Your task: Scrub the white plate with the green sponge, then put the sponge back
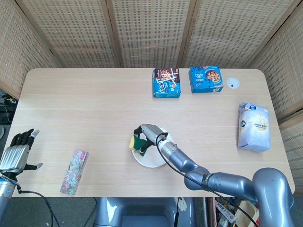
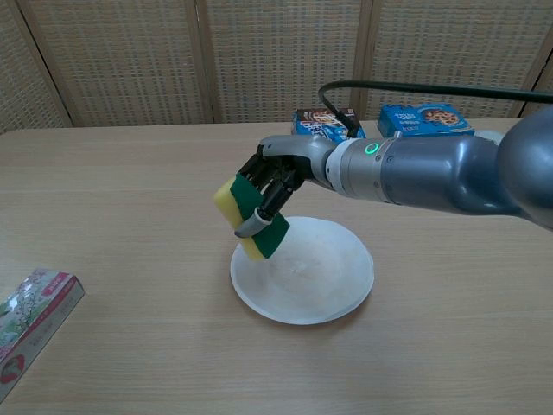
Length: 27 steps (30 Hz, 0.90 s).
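The white plate (image 2: 302, 271) lies bare near the table's front edge. Over its left rim the right hand (image 2: 272, 181) pinches the green sponge (image 2: 251, 218) aloft; that light fingertip hold could let it slip. The left hand (image 1: 16, 151), far left of the plate, hangs empty with fingers apart.

Head view: high above the counter (image 1: 94, 109), looking steeply down, far enough to take in the whole top with the white plate (image 1: 150, 158) near the front edge. Chest view: low, close before the white plate (image 2: 302, 281), facing obliquely down across toward the woven screen (image 2: 276, 60) behind. Shared by both: plate, right hand (image 2: 272, 177), blue boxes (image 2: 328, 125) beyond the plate.
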Each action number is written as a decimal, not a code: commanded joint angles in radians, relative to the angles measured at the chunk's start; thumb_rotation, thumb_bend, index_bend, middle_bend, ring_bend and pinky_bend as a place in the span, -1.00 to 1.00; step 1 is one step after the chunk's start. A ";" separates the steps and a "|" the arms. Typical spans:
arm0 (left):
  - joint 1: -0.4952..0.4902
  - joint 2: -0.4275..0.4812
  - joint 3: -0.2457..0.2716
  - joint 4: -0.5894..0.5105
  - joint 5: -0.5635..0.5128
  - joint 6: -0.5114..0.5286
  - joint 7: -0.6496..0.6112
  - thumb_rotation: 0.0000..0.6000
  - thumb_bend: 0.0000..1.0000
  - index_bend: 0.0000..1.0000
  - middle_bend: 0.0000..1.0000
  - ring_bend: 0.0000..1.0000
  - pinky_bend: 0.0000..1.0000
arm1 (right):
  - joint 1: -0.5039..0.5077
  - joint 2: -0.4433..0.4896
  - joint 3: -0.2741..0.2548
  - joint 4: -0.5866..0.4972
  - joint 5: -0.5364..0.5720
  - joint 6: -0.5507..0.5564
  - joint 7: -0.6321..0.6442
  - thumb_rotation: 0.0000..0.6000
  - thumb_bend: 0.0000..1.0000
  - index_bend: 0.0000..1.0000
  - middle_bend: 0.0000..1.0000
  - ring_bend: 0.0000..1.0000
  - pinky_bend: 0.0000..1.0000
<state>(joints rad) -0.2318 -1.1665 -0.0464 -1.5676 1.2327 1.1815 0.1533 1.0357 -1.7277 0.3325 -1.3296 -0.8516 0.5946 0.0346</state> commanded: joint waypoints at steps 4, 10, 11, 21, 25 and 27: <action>-0.001 -0.001 0.000 -0.005 -0.004 -0.002 0.004 1.00 -1.00 -1.00 -1.00 -1.00 -1.00 | 0.012 -0.099 -0.037 0.140 -0.032 0.016 -0.002 1.00 -0.16 0.28 0.09 -0.61 -0.69; 0.000 0.002 -0.004 -0.001 -0.009 0.001 -0.002 1.00 -1.00 -1.00 -1.00 -1.00 -1.00 | -0.005 -0.168 -0.075 0.241 -0.128 0.037 0.027 1.00 -0.16 0.29 -0.55 -0.94 -0.82; 0.000 0.001 -0.004 0.000 -0.010 -0.001 -0.002 1.00 -1.00 -1.00 -1.00 -1.00 -1.00 | -0.009 -0.175 -0.078 0.248 -0.142 0.041 0.035 1.00 -0.16 0.29 -0.65 -0.98 -0.86; -0.002 0.002 -0.005 0.001 -0.015 -0.005 -0.002 1.00 -1.00 -1.00 -1.00 -1.00 -1.00 | -0.030 -0.232 -0.092 0.338 -0.281 0.078 0.140 1.00 -0.16 0.30 -0.91 -1.00 -1.00; -0.003 0.000 -0.005 0.002 -0.017 -0.008 -0.002 1.00 -1.00 -1.00 -1.00 -1.00 -1.00 | -0.034 -0.245 -0.100 0.386 -0.311 0.067 0.176 1.00 -0.16 0.30 -0.91 -1.00 -1.00; -0.004 0.000 -0.005 0.003 -0.018 -0.009 -0.001 1.00 -1.00 -1.00 -1.00 -1.00 -1.00 | -0.037 -0.251 -0.101 0.403 -0.315 0.058 0.191 1.00 -0.16 0.30 -0.91 -1.00 -1.00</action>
<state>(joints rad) -0.2355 -1.1663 -0.0510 -1.5649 1.2146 1.1724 0.1522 1.0021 -1.9719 0.2342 -0.9385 -1.1599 0.6605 0.2142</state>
